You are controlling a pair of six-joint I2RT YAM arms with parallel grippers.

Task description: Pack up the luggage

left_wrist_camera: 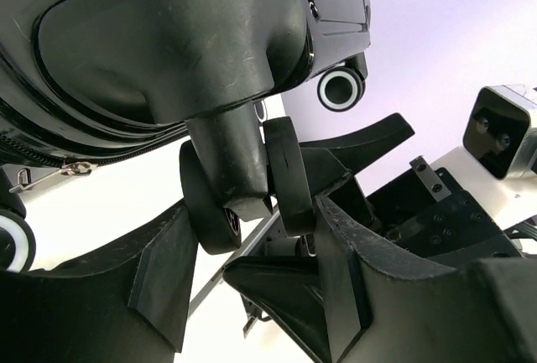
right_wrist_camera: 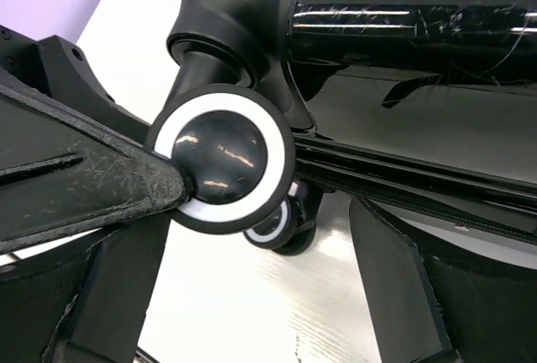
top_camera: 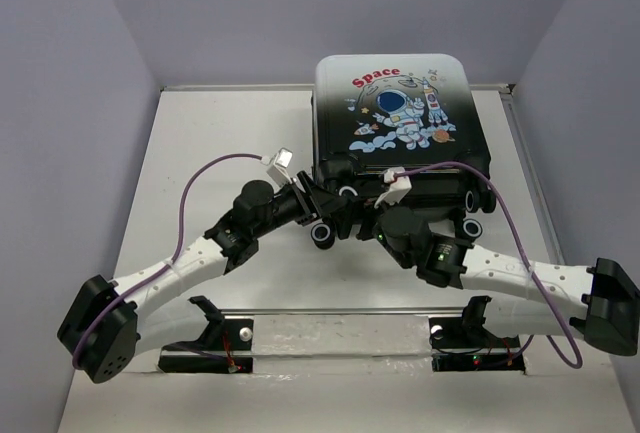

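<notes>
One luggage point(top_camera: 395, 103), left claw point(left_wrist_camera: 252, 241) and right claw point(right_wrist_camera: 277, 237) at its wheels point(top_camera: 323, 233)

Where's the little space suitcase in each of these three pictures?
Top view: luggage upper centre, astronaut print facing up.
Left wrist: luggage fills the upper left, black underside.
Right wrist: luggage across the top right, glossy black shell.
Shared landmark: its white-ringed wheels, seen in all three.

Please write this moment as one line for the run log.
luggage: closed, print up | left gripper: shut on corner wheel | right gripper: open, near the same wheel
</notes>
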